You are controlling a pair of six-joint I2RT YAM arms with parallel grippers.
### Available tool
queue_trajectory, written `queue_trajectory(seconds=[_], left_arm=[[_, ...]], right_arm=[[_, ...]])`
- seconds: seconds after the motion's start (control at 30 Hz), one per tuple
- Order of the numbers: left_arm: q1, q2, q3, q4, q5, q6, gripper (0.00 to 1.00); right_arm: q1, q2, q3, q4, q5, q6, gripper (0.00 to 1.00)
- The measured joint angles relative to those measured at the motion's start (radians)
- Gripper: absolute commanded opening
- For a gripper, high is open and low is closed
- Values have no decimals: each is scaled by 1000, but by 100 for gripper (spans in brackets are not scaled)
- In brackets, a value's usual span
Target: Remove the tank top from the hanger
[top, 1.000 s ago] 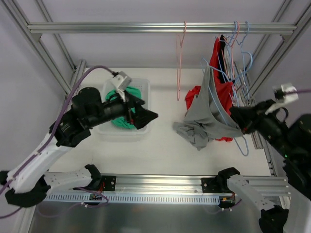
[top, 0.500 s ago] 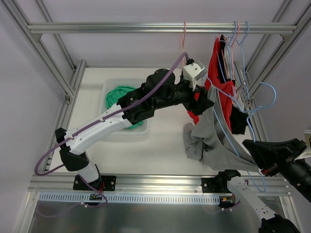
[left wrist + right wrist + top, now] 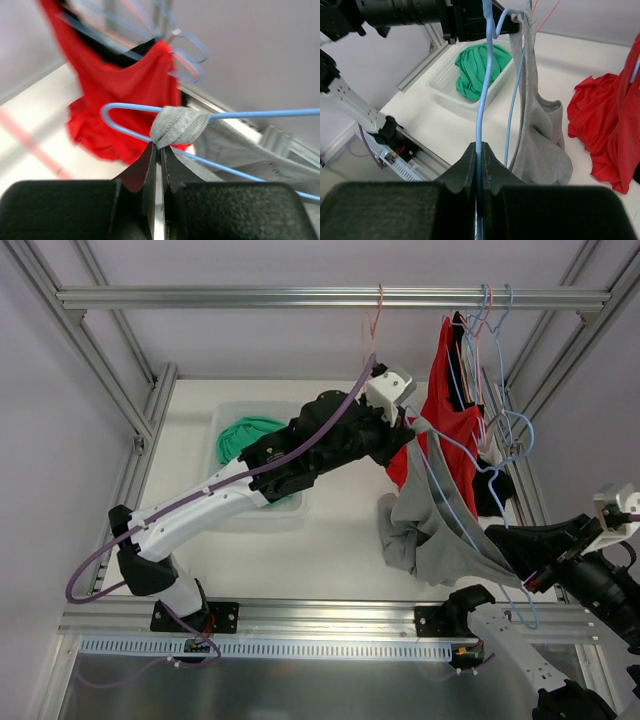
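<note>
A grey tank top (image 3: 430, 525) hangs on a blue wire hanger (image 3: 260, 114), off the rail and stretched between my two arms. My left gripper (image 3: 410, 427) is shut on the tank top's grey strap (image 3: 180, 125), right where it wraps over the hanger's shoulder bend. In the left wrist view the gripper (image 3: 160, 146) has its tips pinched on the cloth. My right gripper (image 3: 508, 542) is at the near right. It is shut on the hanger's blue wire (image 3: 482, 100), which runs up from its tips (image 3: 481, 145). The tank top's body (image 3: 540, 145) sags toward the table.
A white basket (image 3: 300, 412) holding a green garment (image 3: 245, 435) stands at the back left. A red garment (image 3: 455, 405) and a black one (image 3: 490, 495) hang with several hangers from the top rail (image 3: 300, 297). A pink hanger (image 3: 372, 330) hangs alone.
My left arm swung from over the basket to the hanger and shut on the grey strap. My right gripper drew the hanger and tank top toward the near right.
</note>
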Motion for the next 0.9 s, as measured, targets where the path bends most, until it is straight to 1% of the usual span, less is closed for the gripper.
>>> queue_trajectory(seconds=[0.1, 0.17, 0.3, 0.4, 0.5, 0.53, 0.63, 0.7, 0.8, 0.9], left_arm=[[-16, -98, -134, -2, -158, -22, 0], [-21, -183, -219, -11, -252, -41, 0], [-24, -341, -314, -12, -369, -71, 0], [-34, -462, -383, 4, -376, -80, 0], [-42, -562, -477, 31, -289, -84, 0], [-42, -594, -519, 42, -246, -85, 0], [-42, -674, -666, 103, -93, -92, 0], [-42, -704, -763, 136, 15, -99, 0], [-42, -709, -876, 167, 128, -109, 0], [-43, -689, -964, 194, 165, -127, 0]], right_arm=[[0, -23, -66, -2, -42, -42, 0], [1, -53, -101, -12, -105, -73, 0], [1, -113, -105, -8, -296, -132, 0], [1, -158, -95, 33, -401, -158, 0], [1, -198, -110, 121, -435, -157, 0], [1, -214, -136, 169, -437, -148, 0], [1, -267, -280, 379, -421, -91, 0], [1, -287, -420, 576, -392, -15, 0], [1, -279, -672, 952, -326, 134, 0], [1, -204, -835, 1263, -239, 253, 0]])
